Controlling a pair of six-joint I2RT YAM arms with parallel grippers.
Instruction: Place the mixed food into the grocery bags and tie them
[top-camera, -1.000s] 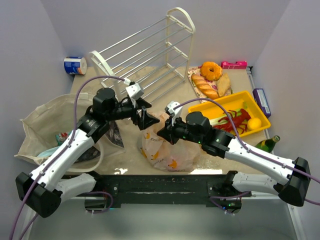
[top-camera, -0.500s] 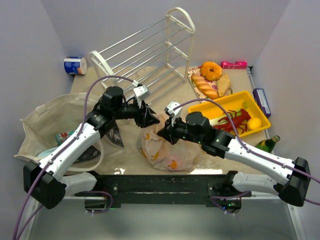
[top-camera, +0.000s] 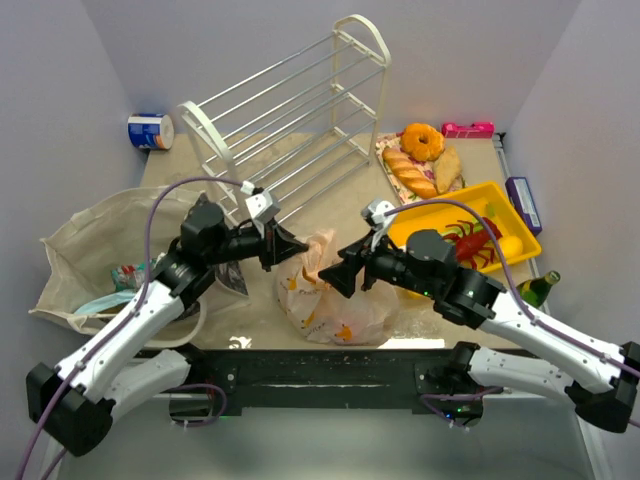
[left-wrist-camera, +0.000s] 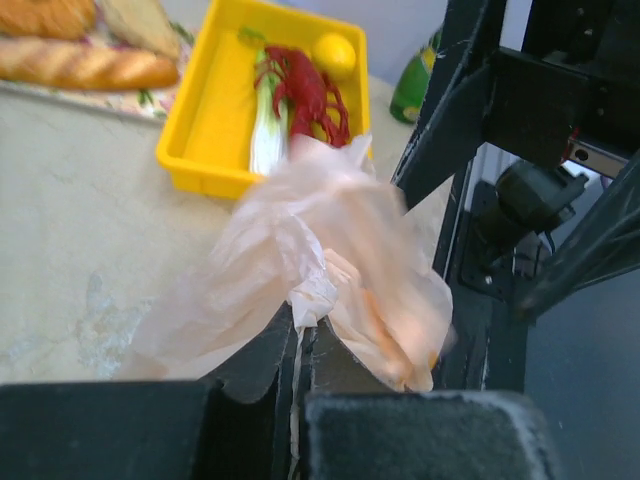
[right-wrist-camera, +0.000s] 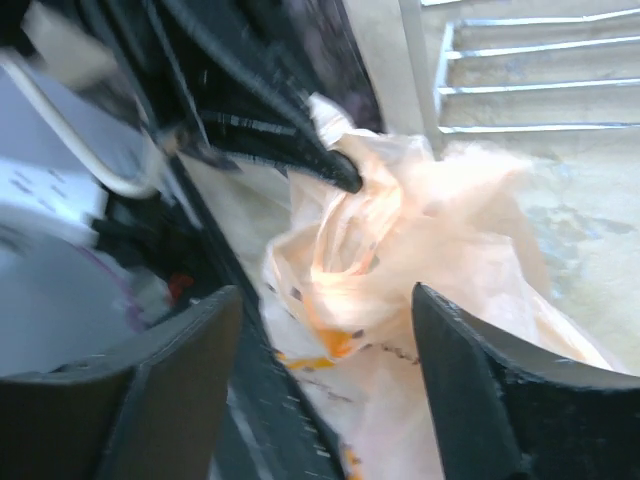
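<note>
Peach-pink plastic bag sits on the desk just left of the yellow tray, with printed fruit shapes showing through its film, so it looks filled.

- Left fingers: pressed together on a twisted strip of the bag's upper film, on the side of the bag away from the tray. The left wrist view shows the plastic pinched in the seam between them. The film rises toward the grip, probably so the bag's top stands clear for tying.
- Right fingers: apart with nothing between them, poised at the bag's tray-side edge. My guess is they are lined up to take the other handle.
- Beige tote: well to the left of the tray, past the plastic bag, with its mouth open and snack packets visible inside. It is not tied.

Risk: thin film may tear or slip once both sides pull.
</note>
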